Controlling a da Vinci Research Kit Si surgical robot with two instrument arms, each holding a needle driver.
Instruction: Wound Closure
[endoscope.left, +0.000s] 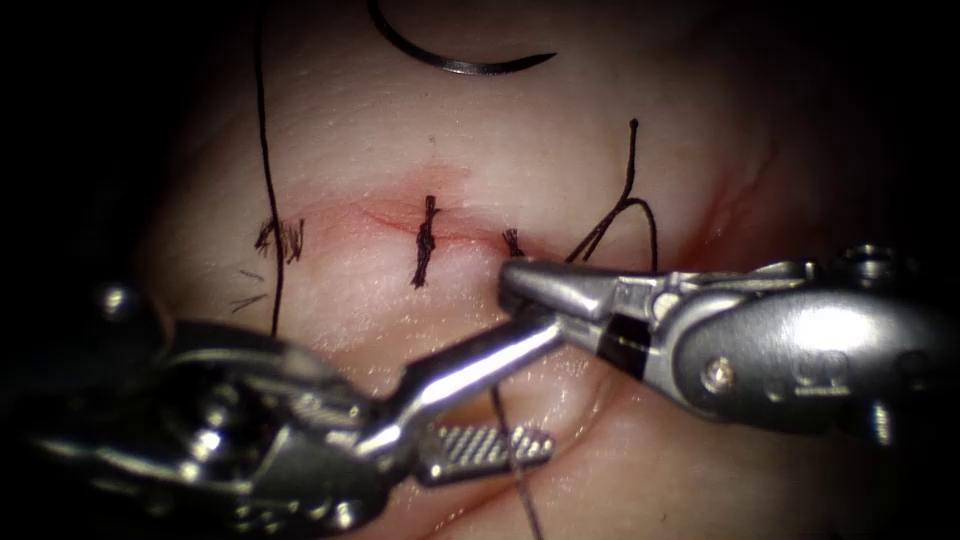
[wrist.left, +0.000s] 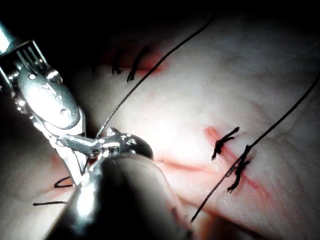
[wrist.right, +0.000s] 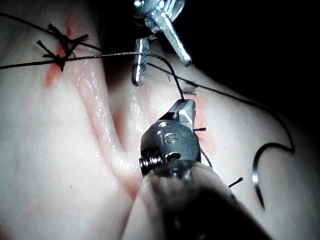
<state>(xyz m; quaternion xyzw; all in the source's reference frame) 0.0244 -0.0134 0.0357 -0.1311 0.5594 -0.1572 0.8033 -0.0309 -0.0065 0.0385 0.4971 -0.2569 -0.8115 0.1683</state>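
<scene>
The cut (endoscope.left: 420, 222) runs across the tissue (endoscope.left: 560, 150), left to right in the endoscope view, with red fluid (endoscope.left: 440, 185) along it. Three knotted stitches cross it; the middle stitch (endoscope.left: 426, 240) serves as landmark here.

The curved needle (endoscope.left: 450, 62) lies free on the tissue, well beyond the middle stitch on the far side of the cut, held by neither tool and not in the tissue. Its long axis runs roughly parallel to the cut, the arc bowing towards the cut.

The right end effector (endoscope.left: 515, 272) sits just right of the middle stitch, its tip at the rightmost stitch (endoscope.left: 512, 240), jaws pressed together. It appears to pinch the thread (endoscope.left: 625, 195) there; in the right wrist view a strand runs into its tip (wrist.right: 186, 107).

The left end effector (endoscope.left: 535, 385) lies on the near side of the cut, below the middle stitch, jaws spread and holding nothing. A strand passes between its jaws.

Judgement: the needle lies away from both tools, across the cut; the right end effector is the nearer, but occupied.
</scene>
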